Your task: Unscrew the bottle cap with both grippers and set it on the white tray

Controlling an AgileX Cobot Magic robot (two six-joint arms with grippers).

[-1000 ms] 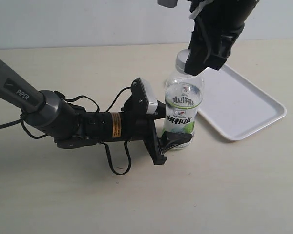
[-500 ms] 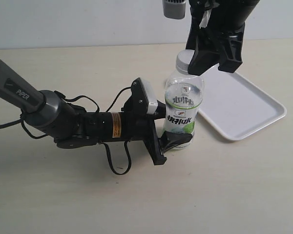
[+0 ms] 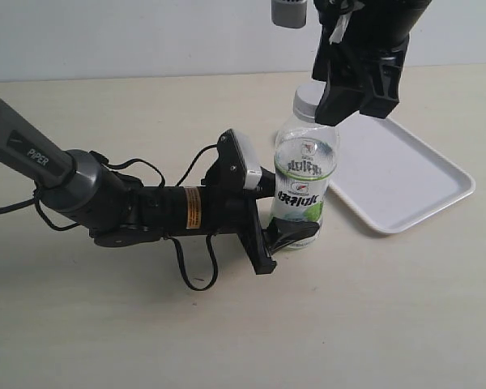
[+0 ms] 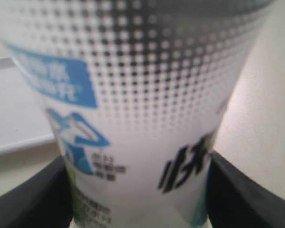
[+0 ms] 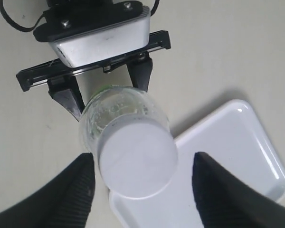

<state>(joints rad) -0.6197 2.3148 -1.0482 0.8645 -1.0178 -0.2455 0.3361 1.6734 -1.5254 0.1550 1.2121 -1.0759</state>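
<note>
The bottle (image 3: 303, 185) stands upright on the table, and its label (image 4: 133, 118) fills the left wrist view. My left gripper (image 3: 285, 227) is shut on the bottle's lower body, one black finger (image 4: 33, 199) on each side. The white bottle cap (image 3: 305, 101) sits on the neck and shows from above as a round disc (image 5: 137, 157). My right gripper (image 5: 140, 190) hangs open over the cap, one finger (image 5: 69, 194) close beside it, the other farther off. In the exterior view that gripper (image 3: 358, 81) partly hides the cap. The white tray (image 3: 397, 174) lies to the bottle's right.
The left arm (image 3: 113, 203), marked PIPER, lies low across the table with loose black cables (image 3: 190, 267) beside it. The tray holds nothing. Pale tabletop (image 3: 373, 324) surrounds everything.
My right gripper has turned about its wrist above the cap and shifted slightly right. The left gripper and the bottle have stayed put.
</note>
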